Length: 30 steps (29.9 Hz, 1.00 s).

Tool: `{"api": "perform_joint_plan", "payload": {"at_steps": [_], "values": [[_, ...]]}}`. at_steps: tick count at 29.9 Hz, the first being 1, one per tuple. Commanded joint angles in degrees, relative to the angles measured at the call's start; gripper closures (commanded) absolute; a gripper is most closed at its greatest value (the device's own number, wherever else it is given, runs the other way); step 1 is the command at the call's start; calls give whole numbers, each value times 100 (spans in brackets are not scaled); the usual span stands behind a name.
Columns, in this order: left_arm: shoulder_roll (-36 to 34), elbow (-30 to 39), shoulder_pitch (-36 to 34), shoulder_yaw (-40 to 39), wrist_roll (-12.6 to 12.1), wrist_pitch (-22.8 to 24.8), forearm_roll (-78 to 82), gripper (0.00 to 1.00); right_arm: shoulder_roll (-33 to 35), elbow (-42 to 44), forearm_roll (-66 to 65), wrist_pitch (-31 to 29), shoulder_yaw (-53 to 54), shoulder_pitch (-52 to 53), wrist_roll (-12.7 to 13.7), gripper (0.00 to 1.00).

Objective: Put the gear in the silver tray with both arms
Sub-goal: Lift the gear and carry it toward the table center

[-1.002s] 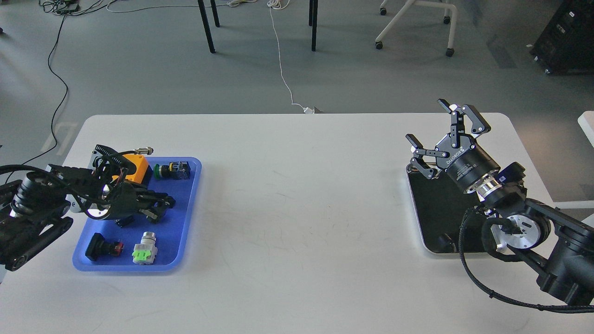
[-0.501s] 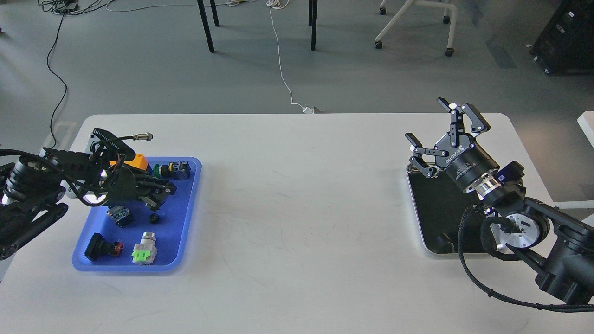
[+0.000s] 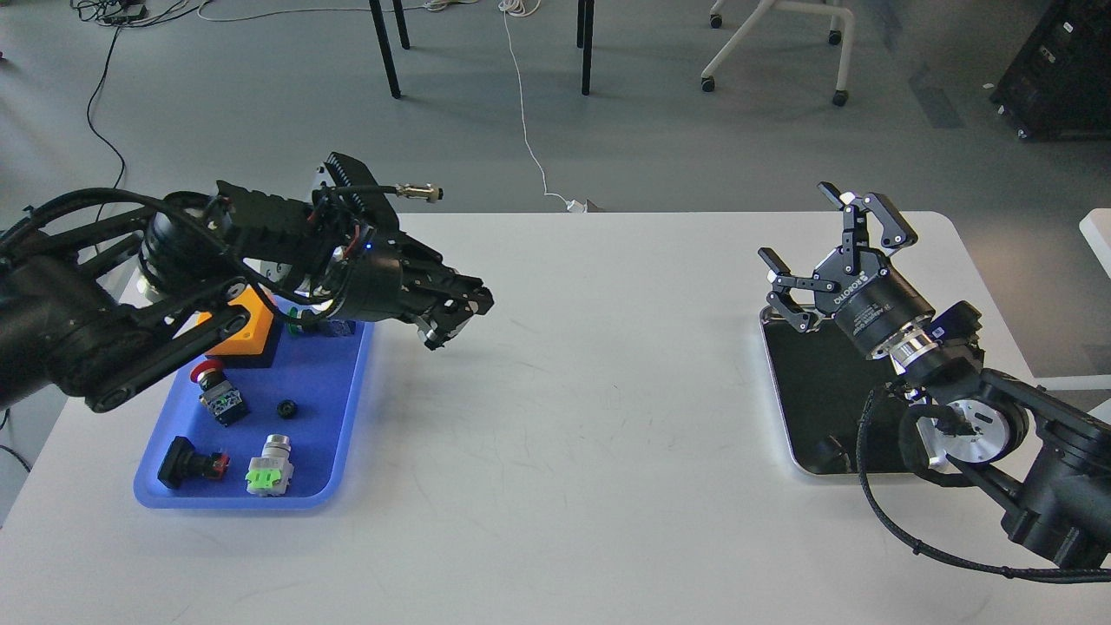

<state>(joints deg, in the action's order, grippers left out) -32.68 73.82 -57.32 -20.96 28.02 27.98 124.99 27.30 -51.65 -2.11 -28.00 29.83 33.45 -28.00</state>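
The left gripper (image 3: 451, 323) hangs above the white table (image 3: 564, 417), just past the right edge of the blue tray (image 3: 343, 417), with its fingers drawn close together. Something small may sit between the tips, but the view is too dark there to tell, so I cannot say whether it grips anything. Behind it the left arm (image 3: 174, 286) stretches back to the left edge of the view, passing over the far part of the blue tray.

The right gripper (image 3: 829, 252) stands over the far left corner of the silver tray (image 3: 785, 434), its two fingers spread wide apart and holding nothing. The right arm (image 3: 981, 408) runs back over that tray to the lower right corner.

There are two trays. The silver tray lies on the right side of the table, its dark bottom bare where the arm does not cover it. The blue tray lies on the left side, well apart from it.

In the blue tray I count six parts that show: an orange block (image 3: 239, 325) at the far end, partly under the arm; a green and black switch (image 3: 325, 328) beside it, mostly hidden; a red-capped button (image 3: 215, 391); a small black gear (image 3: 285, 407) lying alone near the middle; a black button with a red end (image 3: 191, 464); and a silver piece with a green base (image 3: 271, 469), the last two side by side at the near end.
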Motion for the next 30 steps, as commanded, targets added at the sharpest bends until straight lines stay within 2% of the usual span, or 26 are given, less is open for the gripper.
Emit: {"api": "perform_joint_plan", "payload": {"at_steps": [1, 6, 14, 22, 30], "values": [[647, -121, -568, 687, -2, 2, 1, 87, 39, 6, 0, 0, 14, -5, 0, 1], [1597, -640, -737, 1138, -2, 2, 1, 87, 126, 207, 9, 0, 14, -49, 0, 1], [2361, -1430, -667, 1234, -2, 2, 1, 87, 214, 893, 70, 0, 31, -198, 0, 1], [2907, -1809, -649, 1524, -2, 2, 1, 87, 267, 1008, 70, 0, 31, -269, 0, 1], [2969, -2090, -403, 1578, -2, 2, 1, 85, 285, 1008, 70, 0, 31, -269, 0, 1]]}}
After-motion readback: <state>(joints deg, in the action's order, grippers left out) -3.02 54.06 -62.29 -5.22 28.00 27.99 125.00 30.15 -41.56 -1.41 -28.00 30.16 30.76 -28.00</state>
